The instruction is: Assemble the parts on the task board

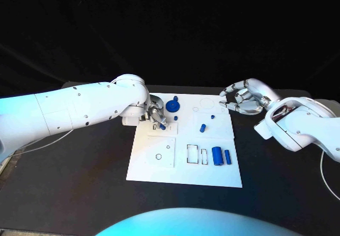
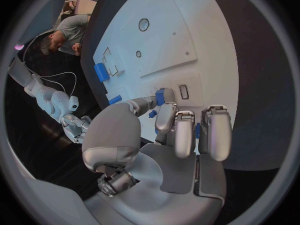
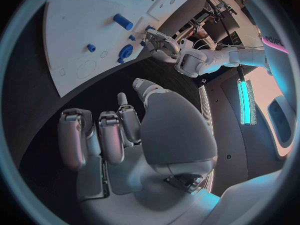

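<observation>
The white task board [image 1: 185, 169] lies mid-table. My left hand [image 1: 156, 116] hovers over its upper left part and pinches a small blue part [image 1: 162, 126] between thumb and a finger; the left wrist view shows that part [image 2: 160, 96] at the fingertips, just above the board [image 2: 187, 40]. A round blue gear-like part [image 1: 174, 105] sits beside the hand. Small blue pegs [image 1: 203, 128] stand near the board's middle. Two blue cylinders [image 1: 221, 156] lie at the lower right. My right hand [image 1: 244, 98] hangs beyond the board's upper right corner, fingers curled in on nothing.
Outlined rectangular slots [image 1: 192, 153] and a small ring hole [image 1: 158, 157] mark the board's lower half. Black tabletop [image 1: 78, 182] surrounds the board. In the right wrist view the board [image 3: 81, 30] lies beyond my curled fingers [image 3: 100, 137], with my left hand [image 3: 164, 42] at its edge.
</observation>
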Tool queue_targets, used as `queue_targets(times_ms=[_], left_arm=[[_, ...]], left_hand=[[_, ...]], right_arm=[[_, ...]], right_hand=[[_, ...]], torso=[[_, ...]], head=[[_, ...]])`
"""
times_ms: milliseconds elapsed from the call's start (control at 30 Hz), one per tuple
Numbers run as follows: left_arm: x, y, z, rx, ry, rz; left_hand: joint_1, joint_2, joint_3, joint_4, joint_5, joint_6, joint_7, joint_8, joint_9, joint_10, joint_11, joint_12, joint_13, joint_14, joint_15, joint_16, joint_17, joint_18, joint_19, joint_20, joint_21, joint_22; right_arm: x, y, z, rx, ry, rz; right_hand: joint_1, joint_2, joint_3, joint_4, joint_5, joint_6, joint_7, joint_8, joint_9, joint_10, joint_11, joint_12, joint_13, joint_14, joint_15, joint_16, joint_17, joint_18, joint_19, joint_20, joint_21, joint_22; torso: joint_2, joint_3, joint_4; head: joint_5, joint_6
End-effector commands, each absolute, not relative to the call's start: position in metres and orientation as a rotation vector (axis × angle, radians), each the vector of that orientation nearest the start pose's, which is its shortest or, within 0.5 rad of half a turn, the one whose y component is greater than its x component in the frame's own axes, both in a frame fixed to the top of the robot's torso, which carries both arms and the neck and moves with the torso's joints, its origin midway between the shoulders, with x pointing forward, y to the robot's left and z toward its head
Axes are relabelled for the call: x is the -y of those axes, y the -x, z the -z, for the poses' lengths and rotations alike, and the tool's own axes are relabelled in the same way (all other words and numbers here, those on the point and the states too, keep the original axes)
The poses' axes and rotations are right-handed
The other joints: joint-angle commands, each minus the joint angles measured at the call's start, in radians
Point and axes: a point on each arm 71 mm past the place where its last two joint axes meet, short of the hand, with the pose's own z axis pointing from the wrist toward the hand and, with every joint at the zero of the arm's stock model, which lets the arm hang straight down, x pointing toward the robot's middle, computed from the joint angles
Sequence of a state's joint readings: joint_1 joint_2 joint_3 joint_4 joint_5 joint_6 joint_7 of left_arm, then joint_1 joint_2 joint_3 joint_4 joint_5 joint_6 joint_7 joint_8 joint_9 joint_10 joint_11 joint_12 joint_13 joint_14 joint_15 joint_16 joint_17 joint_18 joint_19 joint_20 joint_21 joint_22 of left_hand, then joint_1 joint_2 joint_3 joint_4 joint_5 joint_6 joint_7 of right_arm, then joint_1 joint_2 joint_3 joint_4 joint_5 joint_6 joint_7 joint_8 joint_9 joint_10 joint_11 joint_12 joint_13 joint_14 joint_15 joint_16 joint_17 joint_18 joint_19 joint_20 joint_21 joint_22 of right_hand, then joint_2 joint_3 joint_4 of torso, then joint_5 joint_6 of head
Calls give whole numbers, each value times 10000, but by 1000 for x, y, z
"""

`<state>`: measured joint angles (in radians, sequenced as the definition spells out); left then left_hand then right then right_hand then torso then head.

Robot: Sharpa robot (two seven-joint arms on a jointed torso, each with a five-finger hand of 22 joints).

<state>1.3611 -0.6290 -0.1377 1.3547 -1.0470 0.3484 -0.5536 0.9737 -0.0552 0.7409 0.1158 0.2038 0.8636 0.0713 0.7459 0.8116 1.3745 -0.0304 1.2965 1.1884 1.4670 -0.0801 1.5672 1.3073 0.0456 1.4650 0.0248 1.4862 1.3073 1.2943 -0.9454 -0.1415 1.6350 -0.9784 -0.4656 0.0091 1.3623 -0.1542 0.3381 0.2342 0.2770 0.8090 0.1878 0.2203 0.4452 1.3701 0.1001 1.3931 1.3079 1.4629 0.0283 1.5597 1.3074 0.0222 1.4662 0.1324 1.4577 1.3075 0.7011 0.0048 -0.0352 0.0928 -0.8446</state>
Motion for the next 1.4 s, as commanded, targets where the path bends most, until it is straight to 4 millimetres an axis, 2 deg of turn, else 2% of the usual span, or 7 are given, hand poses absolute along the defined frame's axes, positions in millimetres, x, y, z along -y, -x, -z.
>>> queue_targets(times_ms=[33,300,533,1300,1400], left_arm=[[-159,-510,200,-24688,-789,3094],[-160,-510,200,-24737,-840,3004],[-160,-511,201,-24837,-927,2905],[-159,-512,201,-24918,-883,2977],[-158,-512,201,-24912,-867,2997]], left_hand=[[-20,90,1737,-1657,20,383,-325,31,13,69,-22,50,11,1038,-81,36,2635,-85,273,-41,45,989],[-98,122,1752,-1636,-9,415,-339,55,26,89,-33,69,30,1038,-92,36,2635,-85,274,-49,45,991],[-347,280,1699,-1502,-193,481,-373,82,39,145,-58,132,111,1038,-112,36,2635,-87,277,-66,46,999],[-972,642,1554,-1228,-341,828,-492,99,-16,392,-145,393,469,1038,-171,36,2635,-94,292,-103,53,1032],[-1166,757,1518,-1138,-468,920,-520,64,-57,439,-165,428,529,1038,-184,36,2635,-99,306,-114,64,1059]], right_arm=[[223,-469,164,-16348,-2333,-8929],[224,-468,164,-16342,-2338,-8924],[224,-468,164,-16341,-2342,-8919],[224,-469,164,-16345,-2337,-8915],[224,-469,165,-16347,-2336,-8916]], right_hand=[[-70,-47,24,37,-28,-36,-42,50,-13,6,-24,-15,642,964,-69,-67,2208,94,383,-86,-43,1714],[-70,-47,24,37,-28,-36,-42,50,-13,6,-24,-15,642,964,-69,-67,2208,94,383,-86,-43,1714],[-70,-47,24,37,-28,-36,-42,50,-13,6,-24,-15,642,964,-69,-67,2208,94,383,-86,-43,1714],[-70,-47,24,37,-28,-36,-42,50,-13,6,-24,-15,642,964,-69,-67,2208,94,383,-86,-43,1714],[-70,-47,24,37,-28,-36,-42,50,-13,6,-24,-15,642,964,-69,-67,2208,94,383,-86,-43,1714]], torso=[[2,3,2],[1,2,10],[0,1,1],[-1,4,3],[0,9,2]], head=[[-8,11],[-7,-9],[-6,-19],[-28,-35],[-27,-34]])
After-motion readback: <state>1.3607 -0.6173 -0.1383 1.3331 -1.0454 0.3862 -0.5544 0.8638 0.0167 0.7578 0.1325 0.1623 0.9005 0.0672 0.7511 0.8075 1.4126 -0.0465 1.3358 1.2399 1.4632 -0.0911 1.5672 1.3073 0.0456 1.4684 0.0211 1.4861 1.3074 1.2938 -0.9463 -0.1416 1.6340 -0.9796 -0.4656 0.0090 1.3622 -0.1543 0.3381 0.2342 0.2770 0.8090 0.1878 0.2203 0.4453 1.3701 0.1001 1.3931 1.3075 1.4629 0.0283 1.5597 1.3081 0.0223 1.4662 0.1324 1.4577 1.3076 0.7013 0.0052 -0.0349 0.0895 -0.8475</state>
